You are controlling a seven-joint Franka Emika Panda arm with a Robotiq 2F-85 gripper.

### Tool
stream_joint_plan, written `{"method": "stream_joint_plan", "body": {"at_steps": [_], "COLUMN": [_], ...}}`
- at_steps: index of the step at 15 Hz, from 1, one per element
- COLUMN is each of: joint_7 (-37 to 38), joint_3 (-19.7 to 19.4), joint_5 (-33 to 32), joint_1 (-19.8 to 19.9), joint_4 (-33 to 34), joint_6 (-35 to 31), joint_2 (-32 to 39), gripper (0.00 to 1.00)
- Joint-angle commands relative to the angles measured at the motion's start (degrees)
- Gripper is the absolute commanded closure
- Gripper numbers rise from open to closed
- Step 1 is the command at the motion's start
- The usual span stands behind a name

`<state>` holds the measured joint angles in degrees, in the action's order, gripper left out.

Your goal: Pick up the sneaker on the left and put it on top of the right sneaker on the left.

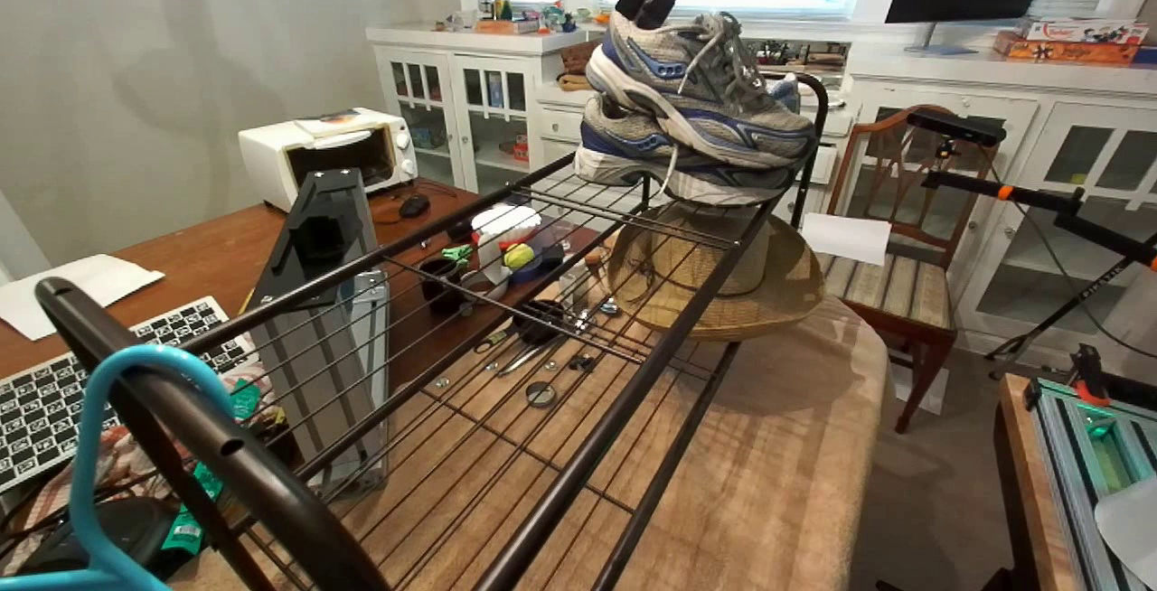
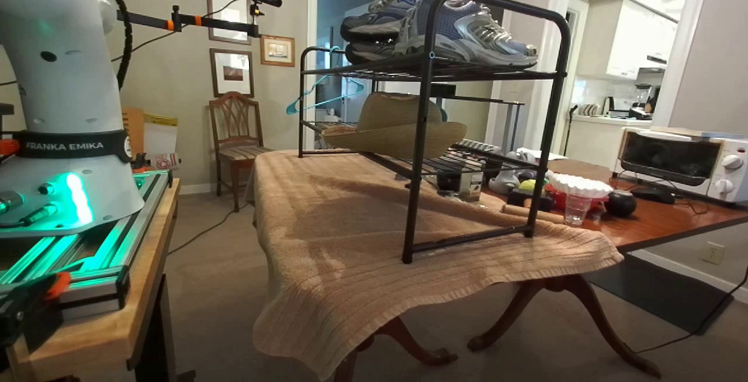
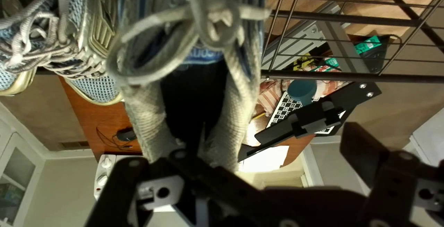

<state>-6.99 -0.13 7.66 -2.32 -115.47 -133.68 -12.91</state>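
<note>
On the top shelf of a black metal-wire rack (image 2: 412,212), a worn grey-and-white mesh sneaker with blue trim (image 1: 700,89) sits sole down on a matching grey-and-white sneaker (image 1: 633,153). Their toes point the same way, and the upper shoe tilts, heel higher than toe. Its grey laces (image 3: 211,15) are knotted, with a loose loop to one side in the wrist view.

A black two-fingered gripper (image 1: 640,14) hangs at the heel of the upper sneaker with its fingers spread apart. Seen from the wrist, one finger overlaps the heel collar while the other stands off to the side; whether either touches the shoe cannot be told.

Just beside the stack is a light-blue mesh sneaker with silver overlays (image 2: 467,31), its toe pointing the opposite way; the wrist view takes in a second light-blue sneaker (image 3: 8,78) past it. A wide-brimmed straw hat (image 2: 397,114) rests on the lower shelf, and a turquoise plastic hanger (image 1: 155,356) hooks over the rack's end bar. The rack stands on a tan cloth (image 2: 327,218) draped over a brown wooden tabletop (image 2: 660,218), which also carries a white toaster oven (image 2: 672,160).
</note>
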Motion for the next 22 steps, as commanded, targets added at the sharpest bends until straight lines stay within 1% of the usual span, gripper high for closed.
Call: {"method": "stream_joint_plan", "body": {"at_steps": [1, 6, 10, 16, 22], "joint_7": [3.6, 6.5, 8.9, 13.8, 17.7], "joint_3": [0.7, 1.7, 2.8, 3.4, 3.2], "joint_5": [-1.2, -2.9, -6.4, -11.8, -13.2], "joint_1": [0.3, 0.4, 1.1, 3.3, 5.9], "joint_4": [-0.2, -0.5, -0.8, -2.9, -7.1], "joint_6": [0.7, 0.7, 0.4, 1.4, 2.7], "joint_2": [-1.7, -4.7, -7.1, -11.1, -16.0], "gripper": [0.0, 0.0, 0.0, 0.0, 0.0]}}
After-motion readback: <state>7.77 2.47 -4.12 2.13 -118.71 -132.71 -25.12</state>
